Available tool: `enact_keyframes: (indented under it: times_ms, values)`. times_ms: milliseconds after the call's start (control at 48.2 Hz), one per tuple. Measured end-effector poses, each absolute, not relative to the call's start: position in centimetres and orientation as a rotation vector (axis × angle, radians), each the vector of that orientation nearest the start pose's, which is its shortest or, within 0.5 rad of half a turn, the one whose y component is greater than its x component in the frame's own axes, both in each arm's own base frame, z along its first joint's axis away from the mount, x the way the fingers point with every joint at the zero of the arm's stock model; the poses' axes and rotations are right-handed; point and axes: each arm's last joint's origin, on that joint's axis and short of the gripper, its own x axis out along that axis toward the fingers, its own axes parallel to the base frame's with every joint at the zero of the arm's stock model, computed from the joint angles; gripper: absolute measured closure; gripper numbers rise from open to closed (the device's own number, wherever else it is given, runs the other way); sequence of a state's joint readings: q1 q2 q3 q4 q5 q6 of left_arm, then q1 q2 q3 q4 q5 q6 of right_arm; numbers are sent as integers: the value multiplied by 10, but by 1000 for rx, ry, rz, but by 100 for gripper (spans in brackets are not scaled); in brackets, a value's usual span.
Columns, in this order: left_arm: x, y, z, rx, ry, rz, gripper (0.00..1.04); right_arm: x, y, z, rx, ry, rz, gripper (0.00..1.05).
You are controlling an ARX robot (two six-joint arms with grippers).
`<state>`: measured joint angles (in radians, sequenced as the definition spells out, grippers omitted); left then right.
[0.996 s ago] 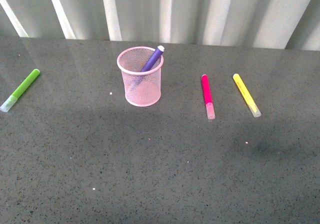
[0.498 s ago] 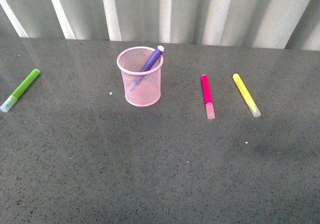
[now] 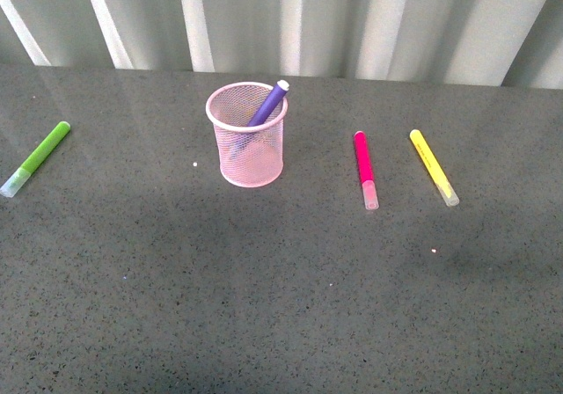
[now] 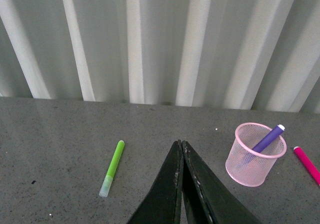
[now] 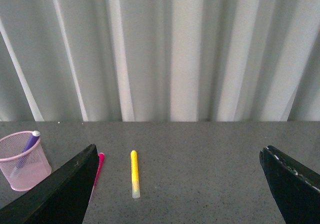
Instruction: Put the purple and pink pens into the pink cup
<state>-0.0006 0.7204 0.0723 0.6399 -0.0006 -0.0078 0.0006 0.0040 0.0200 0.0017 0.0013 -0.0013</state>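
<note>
Inside your pink cup leans the purple pen; the pink pen lies flat, well apart. Your left gripper is pinched together, your right gripper spread wide.

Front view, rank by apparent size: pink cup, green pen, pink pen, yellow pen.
1. pink cup, clearly largest.
2. green pen, yellow pen, pink pen: these look nearly equal in length, too close to rank.

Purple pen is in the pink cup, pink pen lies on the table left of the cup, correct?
No: the front view shows the pink pen lying right of the pink cup. The purple pen is indeed in it.
</note>
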Motion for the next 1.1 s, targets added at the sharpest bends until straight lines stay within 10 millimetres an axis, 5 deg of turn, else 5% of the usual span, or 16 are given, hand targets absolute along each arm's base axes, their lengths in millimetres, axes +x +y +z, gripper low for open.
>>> enact_keyframes:
  times_ms: [1100]
  values:
    - [111, 0, 174, -7, -26, 0, 101, 97, 0, 170, -1, -18, 0, 7]
